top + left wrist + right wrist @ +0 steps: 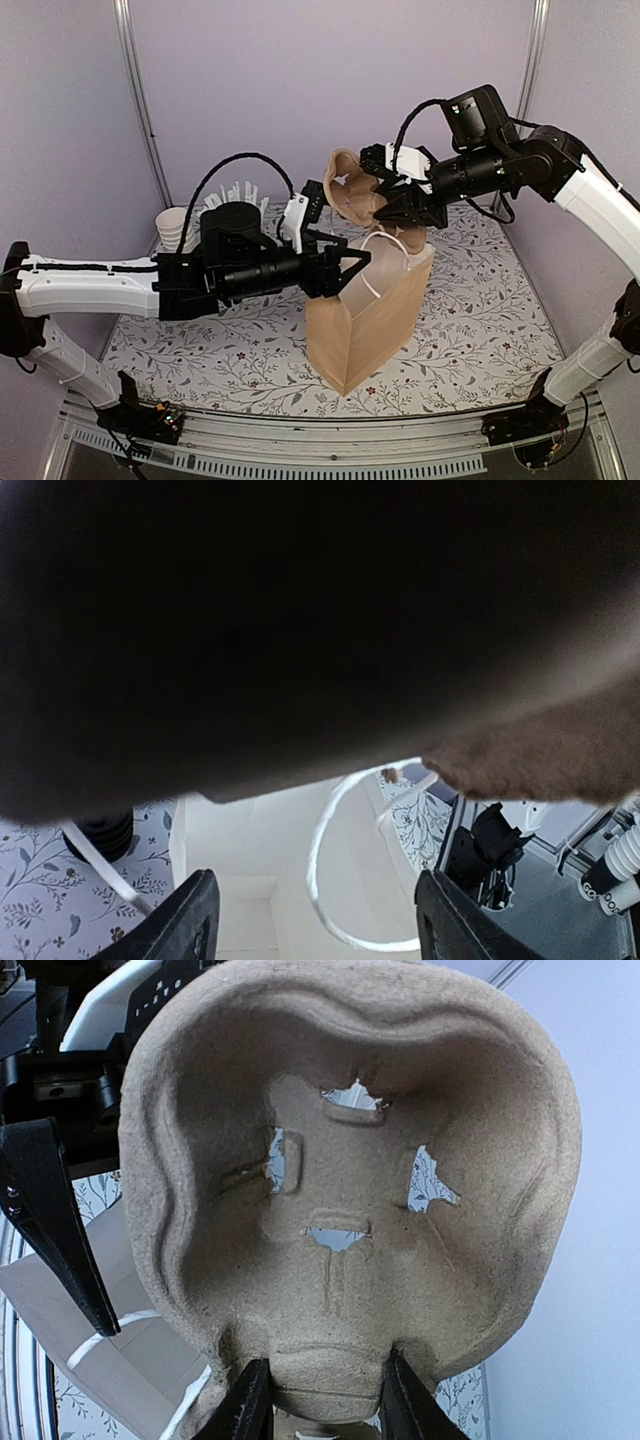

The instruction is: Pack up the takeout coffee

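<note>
Packing judged incomplete: the right gripper [325,1402] clamps a pulp cup carrier [350,1210] above the paper bag [365,320] standing mid-way across the table [490,325], the left gripper [320,920] is spread wide at the bag's mouth, and the takeout coffee shows in no view, its whereabouts unconfirmed.

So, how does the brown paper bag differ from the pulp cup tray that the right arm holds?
The paper bag stands on the table; the pulp tray is up in the air, pinched by the fingers of the right gripper. The paper bag has smooth flat sides and white cord handles; the pulp tray is rough, moulded into curves, with small ragged openings. Both are light brown.
</note>
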